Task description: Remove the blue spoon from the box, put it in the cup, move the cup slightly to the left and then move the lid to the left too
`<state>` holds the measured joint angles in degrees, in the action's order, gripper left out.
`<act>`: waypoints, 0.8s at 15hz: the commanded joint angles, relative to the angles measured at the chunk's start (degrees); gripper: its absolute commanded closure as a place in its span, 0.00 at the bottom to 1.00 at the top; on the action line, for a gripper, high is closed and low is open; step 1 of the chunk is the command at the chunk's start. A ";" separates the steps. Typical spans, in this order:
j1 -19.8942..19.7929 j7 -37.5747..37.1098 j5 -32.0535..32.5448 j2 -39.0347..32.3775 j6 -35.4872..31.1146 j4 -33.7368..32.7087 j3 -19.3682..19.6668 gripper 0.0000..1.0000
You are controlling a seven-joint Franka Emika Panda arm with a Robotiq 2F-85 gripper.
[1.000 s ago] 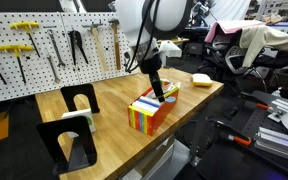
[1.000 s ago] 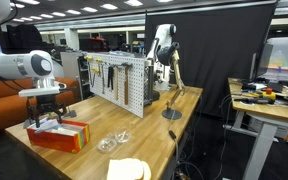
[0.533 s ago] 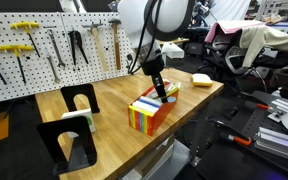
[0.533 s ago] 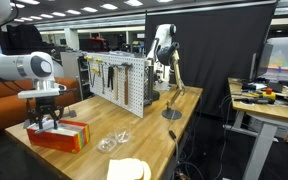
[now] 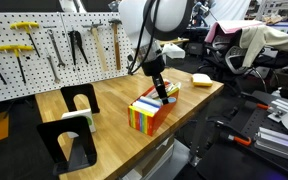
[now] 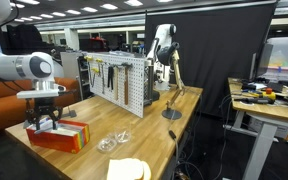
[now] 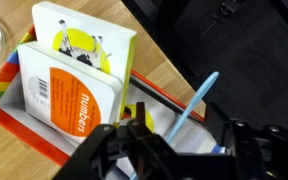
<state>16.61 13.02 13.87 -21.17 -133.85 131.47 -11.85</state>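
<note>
Rainbow-striped oblong box (image 5: 149, 113) stands upright on the desk (image 5: 109, 95), close to its edge. A thin blue spoon (image 7: 192, 105) leans tilted inside it.

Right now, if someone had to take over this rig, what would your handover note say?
End effector: lowered into the box, fingers on either side of the blue spoon. Whether they actually grip it cannot be told.
Blue spoon: in the box, leaning beside the booklets.
Cup and lid: clear glass pieces sit on the table near the box. Which is the cup and which the lid cannot be told.
Done: no step completed.
Left: lift the spoon out, put it in the cup, shift the cup left, then the lid left.
</note>
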 commanded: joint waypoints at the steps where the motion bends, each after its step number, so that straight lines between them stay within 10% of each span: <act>1: -1.85 2.41 -2.67 0.53 0.63 0.49 -1.91 0.63; 6: -2.19 3.65 -5.41 0.65 1.28 0.12 -2.59 0.96; 12: -3.31 3.97 -6.67 0.77 1.63 0.26 -2.51 0.83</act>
<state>14.93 15.38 8.90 -20.84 -132.73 131.49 -13.22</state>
